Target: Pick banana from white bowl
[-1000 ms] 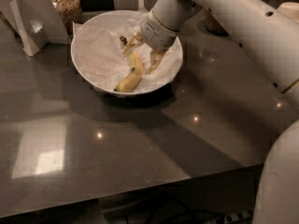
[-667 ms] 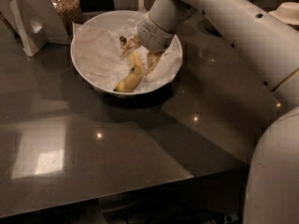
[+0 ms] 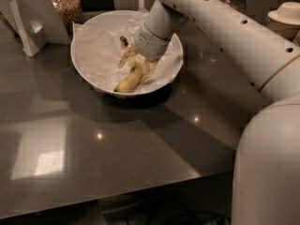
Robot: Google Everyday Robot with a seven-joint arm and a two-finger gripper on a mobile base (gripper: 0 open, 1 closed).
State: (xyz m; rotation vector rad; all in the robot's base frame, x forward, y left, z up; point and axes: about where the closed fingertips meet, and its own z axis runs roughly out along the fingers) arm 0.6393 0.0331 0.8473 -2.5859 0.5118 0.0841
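Observation:
The yellow banana (image 3: 127,82) lies on crinkled white paper in the front part of the wide white bowl (image 3: 75,55), its dark tip pointing to the front. My gripper (image 3: 137,63) reaches down into the bowl from the upper right. It is open, with one cream finger (image 3: 124,55) left of the banana's upper half and the other on its right. The wrist hides the banana's upper end.
The bowl stands at the back of a dark glossy table (image 3: 117,153). A glass jar of nuts (image 3: 65,6) and a white folded card (image 3: 28,27) stand at the back left. A stack of small white bowls (image 3: 286,13) is at the far right. My arm crosses the right side.
The gripper has come down lower into the bowl, and its fingers now stand on both sides of the banana. The banana lies where it was.

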